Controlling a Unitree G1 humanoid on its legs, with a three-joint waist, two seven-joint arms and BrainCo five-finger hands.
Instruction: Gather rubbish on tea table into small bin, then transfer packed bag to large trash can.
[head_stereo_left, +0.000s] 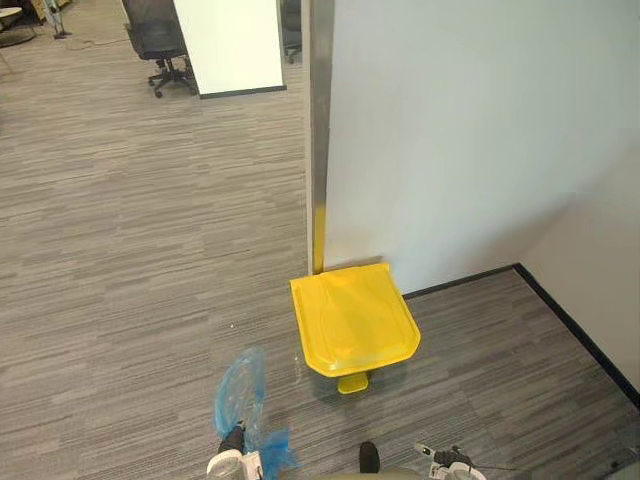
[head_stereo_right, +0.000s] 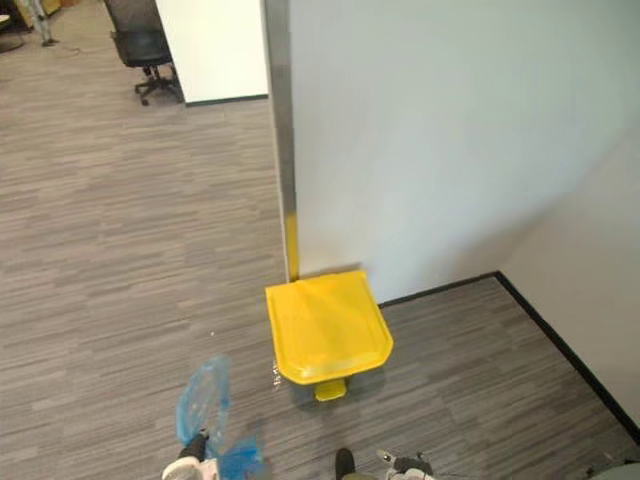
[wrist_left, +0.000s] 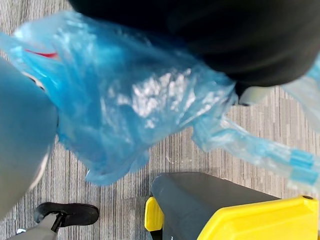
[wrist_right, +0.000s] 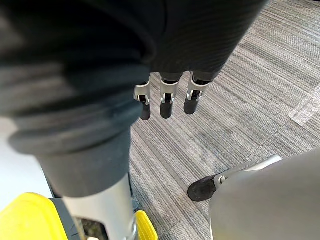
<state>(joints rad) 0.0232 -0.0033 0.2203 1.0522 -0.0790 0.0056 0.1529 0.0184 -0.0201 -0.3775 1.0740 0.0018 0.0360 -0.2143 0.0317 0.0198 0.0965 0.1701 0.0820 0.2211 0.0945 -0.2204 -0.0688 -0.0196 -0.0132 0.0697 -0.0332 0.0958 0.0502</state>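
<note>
The large trash can stands shut against a white wall, its yellow lid down and a yellow pedal at its foot. In the left wrist view its grey body shows under the lid's edge. A crumpled blue plastic bag hangs from my left hand, which is shut on the bag's top, left of and short of the can. The bag spreads wide past the hand's dark cover. My right hand hangs with straight fingers over the carpet, holding nothing, near the can's right front.
The white wall ends in a metal corner post just behind the can. A black baseboard runs along the right wall. Far back stand an office chair and a white panel. Grey carpet covers the floor.
</note>
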